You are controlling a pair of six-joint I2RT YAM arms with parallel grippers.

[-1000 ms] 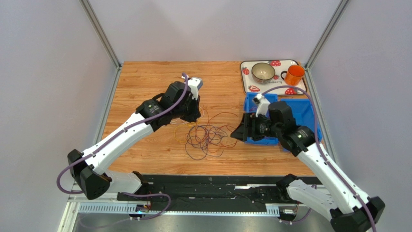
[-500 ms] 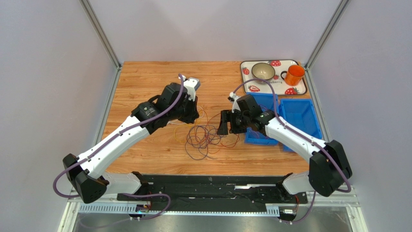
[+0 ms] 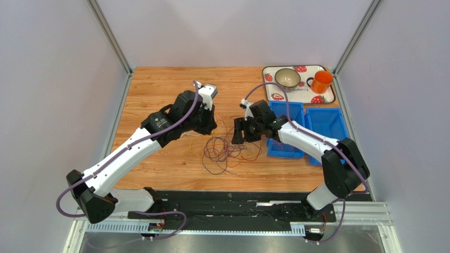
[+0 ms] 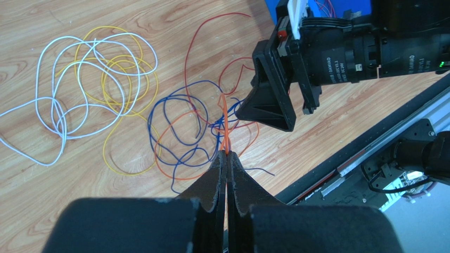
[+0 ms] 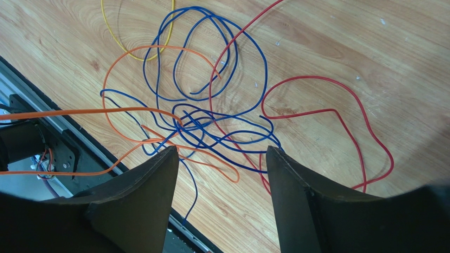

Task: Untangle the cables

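Observation:
The cables (image 3: 224,150) lie in a loose tangle on the wooden table between my two arms. In the left wrist view, white (image 4: 58,79) and yellow (image 4: 119,79) loops lie apart on the left, while blue (image 4: 174,105) and red (image 4: 211,26) strands cross in the middle. My left gripper (image 4: 227,154) is shut on an orange cable (image 4: 226,121), which runs taut from its tips into the tangle. My right gripper (image 5: 221,150) is open just above the blue knot (image 5: 211,124), with orange (image 5: 142,48) and red (image 5: 317,78) strands around it. Nothing is between its fingers.
Two blue bins (image 3: 330,126) stand right of the tangle, behind my right arm. A strawberry-print tray (image 3: 274,96) at the back right carries a bowl (image 3: 287,78) and an orange mug (image 3: 321,81). A black rail (image 3: 227,203) runs along the near edge.
My right arm has swung left from over the blue bins to just above the tangle, its jaws a little narrower. My left gripper has stayed shut and has barely moved.

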